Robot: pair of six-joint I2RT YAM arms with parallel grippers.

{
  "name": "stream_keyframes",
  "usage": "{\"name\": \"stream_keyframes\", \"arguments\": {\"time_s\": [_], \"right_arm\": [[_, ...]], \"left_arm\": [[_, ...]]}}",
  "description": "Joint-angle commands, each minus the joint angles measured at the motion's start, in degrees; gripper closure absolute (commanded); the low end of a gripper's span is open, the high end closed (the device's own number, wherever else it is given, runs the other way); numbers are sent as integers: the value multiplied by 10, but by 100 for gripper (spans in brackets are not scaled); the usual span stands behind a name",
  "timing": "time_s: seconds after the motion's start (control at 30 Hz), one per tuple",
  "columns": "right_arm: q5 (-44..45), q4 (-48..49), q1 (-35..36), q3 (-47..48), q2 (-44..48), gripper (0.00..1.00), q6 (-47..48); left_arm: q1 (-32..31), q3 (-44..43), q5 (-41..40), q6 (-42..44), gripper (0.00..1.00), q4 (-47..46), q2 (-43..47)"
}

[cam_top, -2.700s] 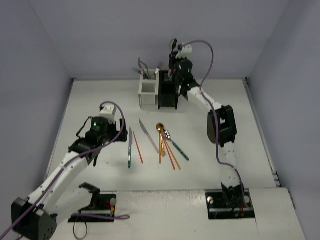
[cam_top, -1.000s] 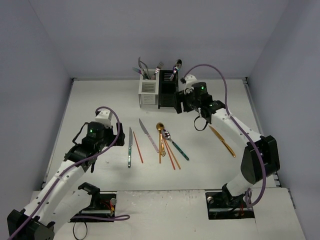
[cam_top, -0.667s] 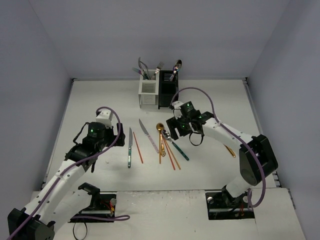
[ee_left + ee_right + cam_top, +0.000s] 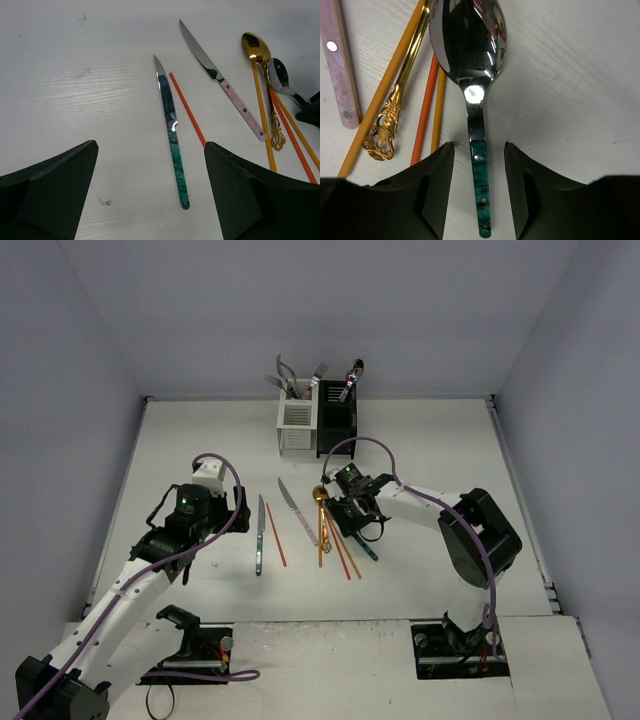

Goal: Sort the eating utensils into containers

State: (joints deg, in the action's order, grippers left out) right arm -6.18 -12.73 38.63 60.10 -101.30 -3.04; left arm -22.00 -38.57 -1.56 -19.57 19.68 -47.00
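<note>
A teal-handled spoon (image 4: 470,45) lies on the table. My right gripper (image 4: 479,185) is open and straddles its teal handle, with a gap on each side; it also shows in the top view (image 4: 352,518). Beside the spoon lie a gold spoon (image 4: 395,100), orange and yellow chopsticks (image 4: 425,110) and a pink-handled knife (image 4: 220,80). My left gripper (image 4: 150,200) is open and empty, well above the end of a teal-handled knife (image 4: 172,135), with a lone orange chopstick (image 4: 187,109) beside it. The white caddy (image 4: 296,426) and the black caddy (image 4: 337,425) stand at the back, with several utensils in them.
Grey walls close in the table at the back and on both sides. The loose utensils lie in a cluster between the two arms (image 4: 300,525). The right arm's cable loops above its wrist (image 4: 360,443).
</note>
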Motion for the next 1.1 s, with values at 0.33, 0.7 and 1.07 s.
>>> {"name": "stream_keyframes", "arguments": {"time_s": [0.33, 0.7, 1.07], "right_arm": [[27, -4, 7, 42, -48, 67, 13], [49, -28, 5, 91, -39, 100, 21], [76, -75, -61, 341, 31, 100, 74]], "left_arm": [[3, -25, -9, 9, 14, -13, -2], [3, -26, -13, 12, 14, -11, -2], [3, -27, -19, 15, 14, -12, -4]]}}
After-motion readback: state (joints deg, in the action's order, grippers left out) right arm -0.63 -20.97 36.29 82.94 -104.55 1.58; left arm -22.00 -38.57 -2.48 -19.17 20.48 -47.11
